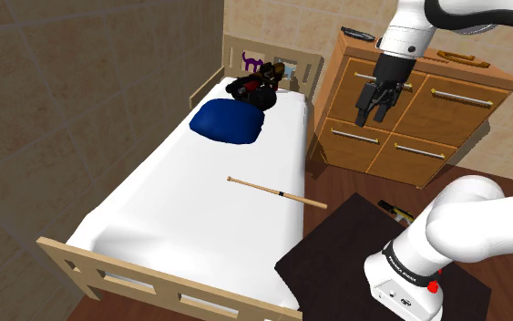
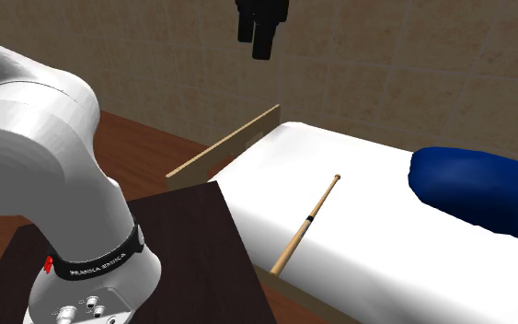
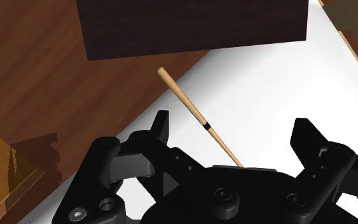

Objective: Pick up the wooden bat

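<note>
A slim light wooden bat (image 1: 277, 192) with a dark band lies on the white bed (image 1: 181, 210), close to the edge nearest the stand. In the second exterior view the bat (image 2: 307, 225) runs from mid-mattress out to the bed's side rail. My black gripper (image 1: 373, 114) hangs high in the air, well above the bat, with the dresser behind it in the shoulder view. The gripper (image 2: 261, 28) is open and holds nothing. In the wrist view the gripper (image 3: 233, 130) looks down on the bat (image 3: 193, 111), whose thicker end pokes past the mattress edge; its fingers (image 3: 160, 127) stand wide apart.
A blue pillow (image 1: 229, 120) and a dark bundle of objects (image 1: 252, 89) lie by the headboard. A wooden dresser (image 1: 418, 109) stands beyond the bed. The dark stand top (image 1: 354, 255) borders the bed's side. A low footboard (image 1: 154, 283) closes the near end. Wood floor (image 3: 37, 83) lies between.
</note>
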Tool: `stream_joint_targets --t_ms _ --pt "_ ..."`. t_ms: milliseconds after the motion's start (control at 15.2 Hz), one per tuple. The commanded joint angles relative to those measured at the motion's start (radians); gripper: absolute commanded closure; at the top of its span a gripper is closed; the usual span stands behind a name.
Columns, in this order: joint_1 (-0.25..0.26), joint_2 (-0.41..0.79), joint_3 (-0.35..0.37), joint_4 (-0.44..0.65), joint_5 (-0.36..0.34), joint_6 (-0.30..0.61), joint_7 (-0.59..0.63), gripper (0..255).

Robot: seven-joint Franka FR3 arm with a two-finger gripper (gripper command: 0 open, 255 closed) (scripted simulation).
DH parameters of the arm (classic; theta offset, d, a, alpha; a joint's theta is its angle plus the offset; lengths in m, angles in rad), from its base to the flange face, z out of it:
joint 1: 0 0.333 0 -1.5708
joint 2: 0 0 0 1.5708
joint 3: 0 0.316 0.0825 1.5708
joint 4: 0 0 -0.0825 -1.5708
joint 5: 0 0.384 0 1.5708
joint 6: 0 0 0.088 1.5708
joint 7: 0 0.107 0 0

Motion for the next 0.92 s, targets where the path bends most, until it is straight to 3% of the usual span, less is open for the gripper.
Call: stream_joint_targets --t_ms 0,462,858 --pt "0.0 0.0 0.0 0.0 0.0 0.0 0.0 0" --pt "0.042 0.1 -0.021 -0.155 -0.034 0.271 -0.134 0" --pt "0.08 0.257 -0.04 -0.234 -0.054 0.522 -0.244 0"
